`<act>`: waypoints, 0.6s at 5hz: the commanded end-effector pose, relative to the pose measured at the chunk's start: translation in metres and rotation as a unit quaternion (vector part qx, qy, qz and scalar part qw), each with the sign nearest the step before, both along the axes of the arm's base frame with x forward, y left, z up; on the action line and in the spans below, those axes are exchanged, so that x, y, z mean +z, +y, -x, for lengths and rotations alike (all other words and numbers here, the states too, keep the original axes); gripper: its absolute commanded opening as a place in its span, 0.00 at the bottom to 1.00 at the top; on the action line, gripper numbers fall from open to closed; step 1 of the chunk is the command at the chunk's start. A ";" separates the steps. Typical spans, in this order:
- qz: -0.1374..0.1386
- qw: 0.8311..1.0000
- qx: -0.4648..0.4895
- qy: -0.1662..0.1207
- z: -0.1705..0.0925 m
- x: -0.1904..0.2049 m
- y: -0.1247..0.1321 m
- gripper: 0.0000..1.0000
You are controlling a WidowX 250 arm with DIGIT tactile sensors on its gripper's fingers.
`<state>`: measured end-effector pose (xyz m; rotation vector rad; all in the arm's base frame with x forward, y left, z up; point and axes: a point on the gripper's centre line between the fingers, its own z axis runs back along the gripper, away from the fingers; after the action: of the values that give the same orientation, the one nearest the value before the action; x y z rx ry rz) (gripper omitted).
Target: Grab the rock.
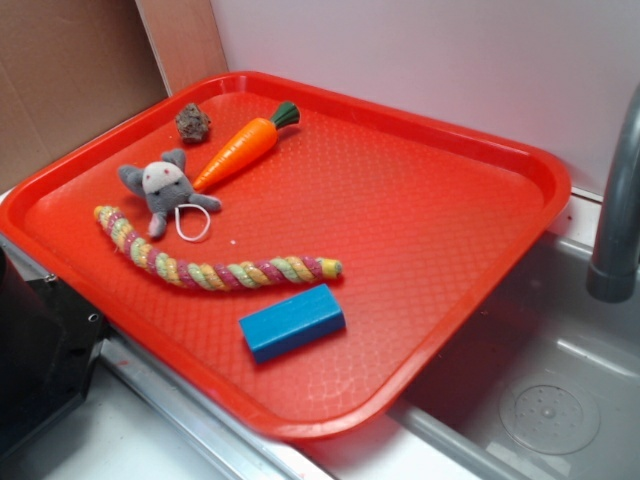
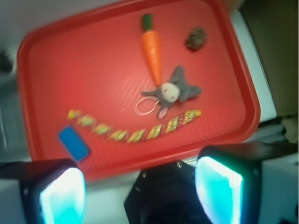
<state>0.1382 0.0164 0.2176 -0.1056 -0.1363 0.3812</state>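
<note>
The rock (image 1: 193, 122) is a small lumpy dark grey-brown stone lying in the far left corner of the red tray (image 1: 440, 200). In the wrist view the rock (image 2: 196, 38) shows at the upper right of the tray (image 2: 74, 56). My gripper (image 2: 140, 191) is open, high above and off the tray's near edge, with nothing between its pale blue-lit pads (image 2: 63, 196). The gripper does not show in the exterior view.
On the tray lie a toy carrot (image 1: 240, 150), a grey plush mouse (image 1: 165, 190), a striped rope toy (image 1: 210, 265) and a blue block (image 1: 292, 322). A sink basin (image 1: 545, 400) with a grey faucet (image 1: 620, 200) is at the right. A black base (image 1: 40, 340) stands at the left front.
</note>
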 end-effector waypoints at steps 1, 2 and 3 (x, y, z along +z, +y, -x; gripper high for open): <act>-0.006 0.984 0.175 -0.042 -0.038 -0.023 0.053 1.00; -0.028 0.972 0.231 -0.045 -0.059 -0.043 0.073 1.00; -0.036 0.955 0.287 -0.058 -0.076 -0.064 0.095 1.00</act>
<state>0.2195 0.1027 0.1432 -0.0097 -0.2625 0.9357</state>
